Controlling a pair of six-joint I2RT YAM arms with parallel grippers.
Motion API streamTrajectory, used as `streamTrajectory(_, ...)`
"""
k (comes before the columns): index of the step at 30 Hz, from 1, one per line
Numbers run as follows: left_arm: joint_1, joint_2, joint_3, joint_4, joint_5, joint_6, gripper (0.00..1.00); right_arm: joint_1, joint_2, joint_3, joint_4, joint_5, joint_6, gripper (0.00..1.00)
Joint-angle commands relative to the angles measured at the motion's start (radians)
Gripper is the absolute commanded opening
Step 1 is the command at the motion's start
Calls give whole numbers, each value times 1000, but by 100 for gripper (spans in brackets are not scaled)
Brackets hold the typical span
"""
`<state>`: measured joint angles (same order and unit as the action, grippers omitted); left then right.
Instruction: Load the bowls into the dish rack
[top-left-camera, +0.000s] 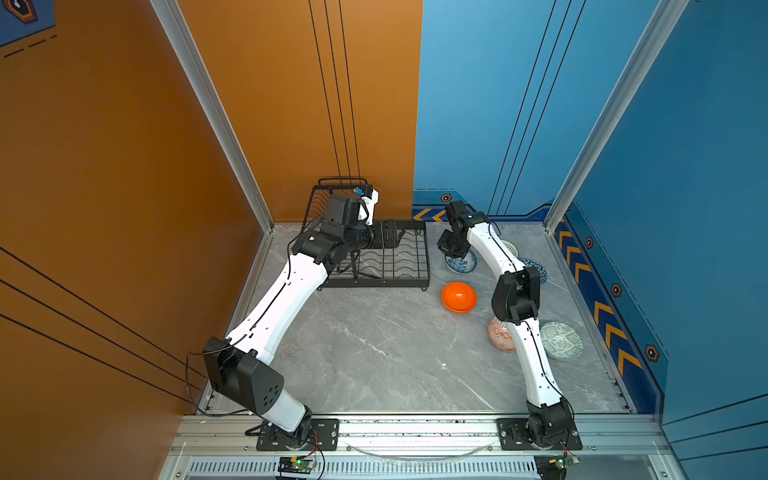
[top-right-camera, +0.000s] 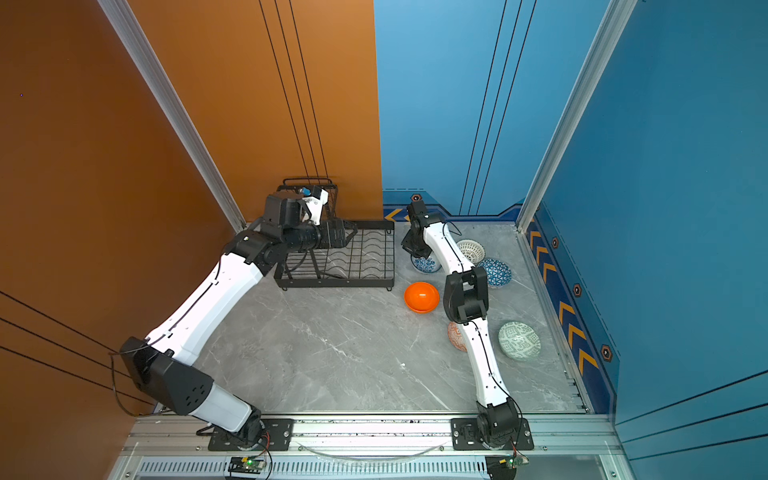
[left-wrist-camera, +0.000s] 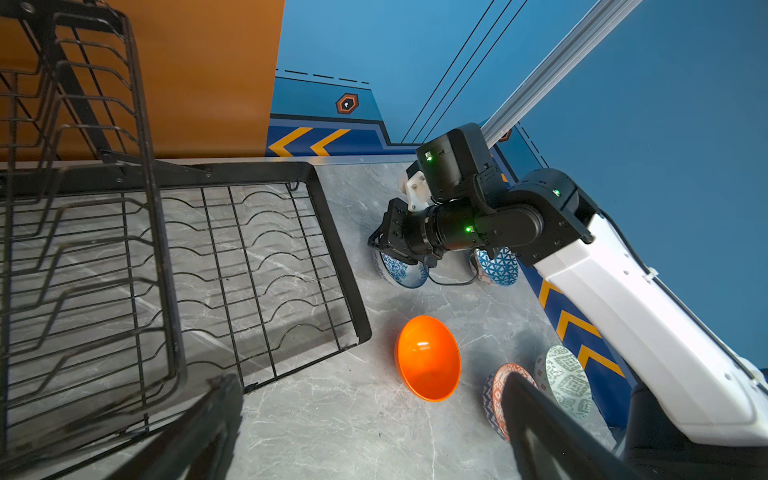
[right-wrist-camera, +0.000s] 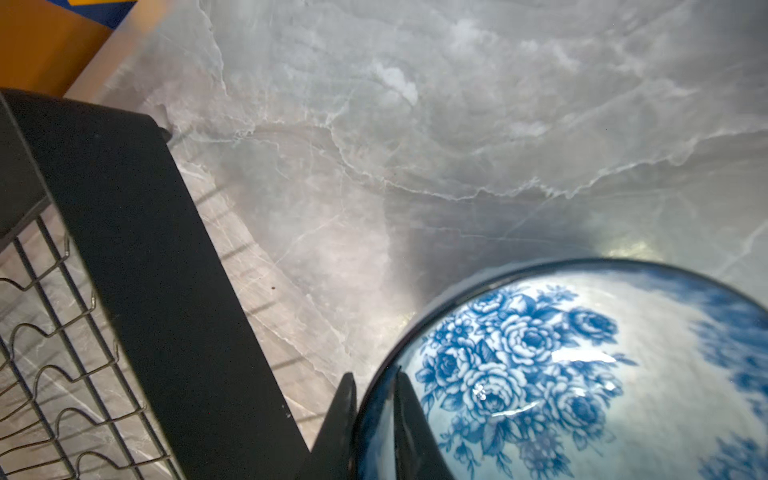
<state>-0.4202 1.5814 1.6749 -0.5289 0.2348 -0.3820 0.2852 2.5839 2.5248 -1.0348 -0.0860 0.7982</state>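
The black wire dish rack (top-left-camera: 426, 254) (top-right-camera: 391, 257) (left-wrist-camera: 335, 232) (right-wrist-camera: 145, 249) stands at the back with no bowl in it. Just right of it sits the blue-white floral bowl (top-left-camera: 462, 264) (top-right-camera: 426, 265) (left-wrist-camera: 402, 271) (right-wrist-camera: 561, 374). My right gripper (top-left-camera: 454, 254) (top-right-camera: 418, 252) (left-wrist-camera: 380, 249) (right-wrist-camera: 374, 384) is closing on its rim, one finger inside and one outside. My left gripper (top-left-camera: 397, 235) (top-right-camera: 351, 232) (left-wrist-camera: 374, 436) hovers open over the rack, holding nothing. The glossy orange bowl (top-left-camera: 459, 297) (top-right-camera: 421, 297) (left-wrist-camera: 428, 357) lies on the table in front.
Along the right side lie a white lattice bowl (top-right-camera: 470, 249), a blue triangle bowl (top-left-camera: 537, 270) (top-right-camera: 495, 272) (left-wrist-camera: 498, 266), an orange-white geometric bowl (top-left-camera: 500, 334) (top-right-camera: 456, 336) (left-wrist-camera: 496, 386) and a pale green bowl (top-left-camera: 561, 340) (top-right-camera: 519, 340) (left-wrist-camera: 567, 380). The right arm partly covers them.
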Motion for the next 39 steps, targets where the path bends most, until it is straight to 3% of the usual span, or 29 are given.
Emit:
streamTrajectory(1, -18, 31, 45, -15, -17, -1, 98, -22, -54, -15, 1, -18, -6, 0)
streamTrajectory(9, -67, 78, 94, -13, -59, 22, 98, -40, -146, -14, 55, -81, 22, 0)
streamTrajectory(22, -251, 183, 144, 53, -409, 163, 98, -51, -278, -39, 259, -205, 224, 0)
streamTrajectory(28, -281, 257, 153, 166, -526, 110, 98, -59, -333, -58, 325, -217, 294, 0)
streamTrajectory(33, -276, 364, 262, 201, -554, 46, 98, -67, -385, -120, 423, -241, 386, 0)
streamTrajectory(39, -282, 483, 407, 229, -568, -2, 98, -77, -431, -162, 434, -249, 406, 0)
